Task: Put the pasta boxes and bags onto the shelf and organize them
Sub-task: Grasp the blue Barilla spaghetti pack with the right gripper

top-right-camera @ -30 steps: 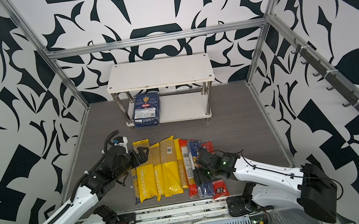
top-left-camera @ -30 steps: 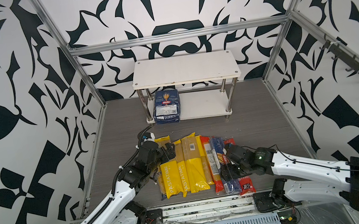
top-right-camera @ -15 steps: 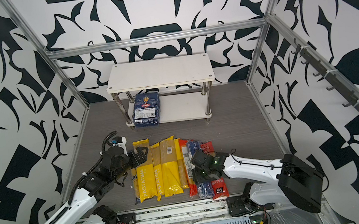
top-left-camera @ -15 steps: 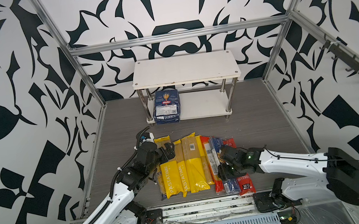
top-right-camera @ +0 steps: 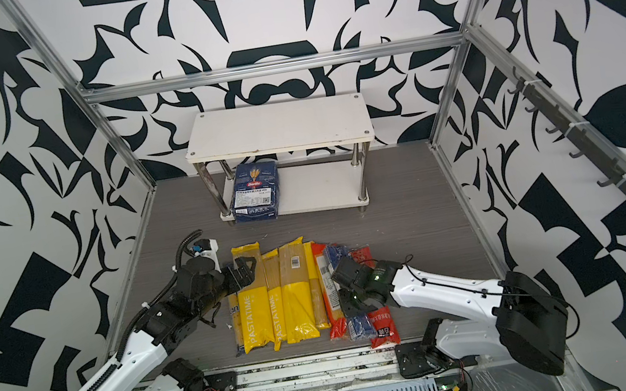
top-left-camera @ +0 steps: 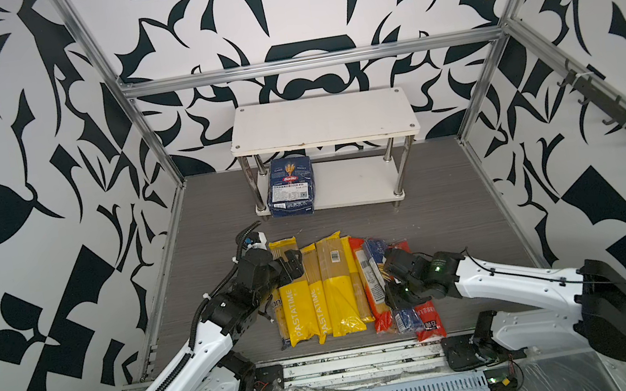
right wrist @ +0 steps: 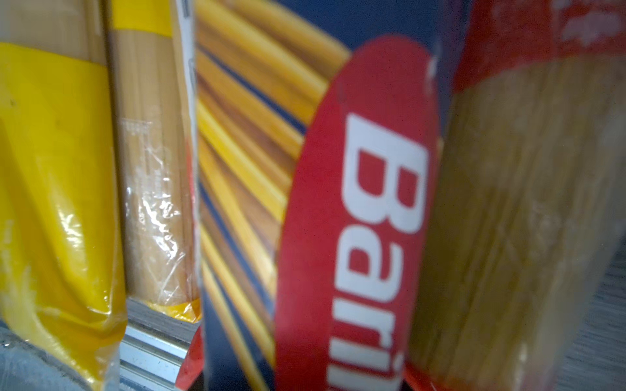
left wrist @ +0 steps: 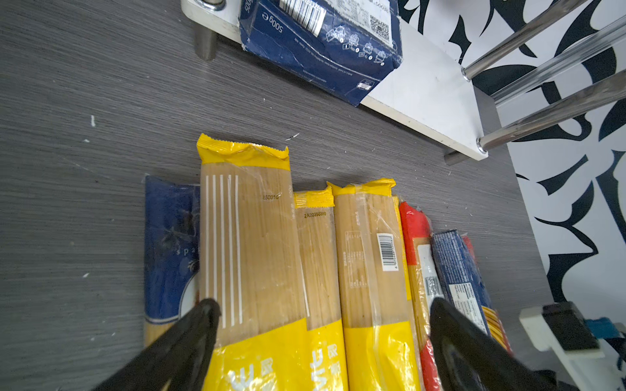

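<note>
The shelf [top-left-camera: 324, 127] stands at the back, with the wide pasta box [top-left-camera: 290, 187] on its lower board. Several yellow bags [top-left-camera: 317, 292] lie side by side on the table. A red bag [top-left-camera: 372, 280], the narrow pasta box [top-left-camera: 378, 250] and a second red bag [top-left-camera: 426, 318] lie to their right. My left gripper [left wrist: 321, 304] hangs open over the yellow bags, its fingers [left wrist: 203, 315] wide apart. The dark-blue bag [left wrist: 169, 250] lies half under the leftmost yellow one. My right gripper [top-left-camera: 388, 284] straddles the narrow pasta box [right wrist: 321, 203], closed in on its sides.
Metal frame posts and patterned walls close in the table [top-left-camera: 222, 218] on three sides. A metal rail [top-left-camera: 348, 361] runs along the front edge. Bare grey tabletop lies between the bags and the shelf [top-right-camera: 276, 126].
The right gripper has drawn its jaws in around the narrow pasta box and its arm has swung slightly. The left arm has barely moved and stays open.
</note>
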Motion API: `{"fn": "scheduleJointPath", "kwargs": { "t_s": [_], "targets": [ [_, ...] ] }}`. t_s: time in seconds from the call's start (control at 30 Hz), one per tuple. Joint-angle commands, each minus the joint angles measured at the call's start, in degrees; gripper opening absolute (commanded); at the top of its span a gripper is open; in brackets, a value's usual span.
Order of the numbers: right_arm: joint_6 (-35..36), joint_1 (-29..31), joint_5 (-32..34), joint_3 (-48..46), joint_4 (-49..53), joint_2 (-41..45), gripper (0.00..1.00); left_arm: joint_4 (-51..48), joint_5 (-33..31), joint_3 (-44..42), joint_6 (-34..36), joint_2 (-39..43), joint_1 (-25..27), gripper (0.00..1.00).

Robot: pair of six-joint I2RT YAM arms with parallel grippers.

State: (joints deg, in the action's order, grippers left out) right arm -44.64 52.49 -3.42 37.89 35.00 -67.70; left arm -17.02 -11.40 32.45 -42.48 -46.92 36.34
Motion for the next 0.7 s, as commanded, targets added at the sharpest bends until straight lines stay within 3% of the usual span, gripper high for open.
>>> {"fn": "scheduleJointPath", "kwargs": {
  "t_s": [0.0, 0.33, 0.67],
  "targets": [
    [2.36, -0.22, 1.57, 6.62, -2.52, 1.44, 0.34, -2.35, -1.27, 0.76, 0.80, 0.75, -0.13, 0.99],
    [5.29, -1.52, 3.40, 11.36, 1.30, 3.19, 0.33, -3.79, -3.05, -0.01, 1.08, 3.58, -0.13, 0.99],
    [13.68, -10.53, 1.14, 21.61, -0.61, -4.28, 0.33, -3.82, -2.89, 0.16, 1.26, 3.09, -0.13, 0.99]
  ]
}}
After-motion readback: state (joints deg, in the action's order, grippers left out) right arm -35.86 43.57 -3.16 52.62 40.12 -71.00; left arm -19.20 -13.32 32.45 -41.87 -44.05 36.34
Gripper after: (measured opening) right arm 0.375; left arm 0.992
